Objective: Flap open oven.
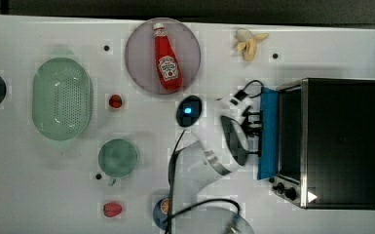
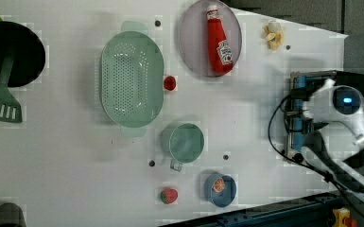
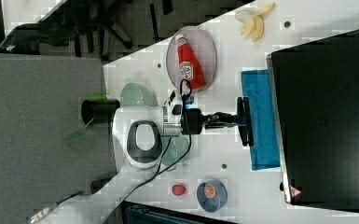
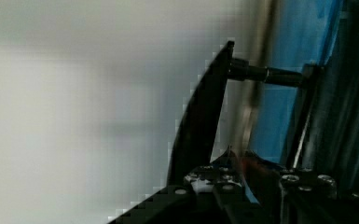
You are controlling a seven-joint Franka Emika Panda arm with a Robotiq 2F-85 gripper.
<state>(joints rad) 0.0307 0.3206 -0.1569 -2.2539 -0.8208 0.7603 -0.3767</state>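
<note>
Black pincer clenched around boxy oven's bar handle, blue-tinted glass door ajar.

Oven: large box, black top, silver metal frame, standing at the top view's right end of the white counter. Blue-tinted glass door dropped part-way open, tilting out toward the counter's middle, with its black bar handle at the outer edge. Black knobs sit at the front corner.
</note>
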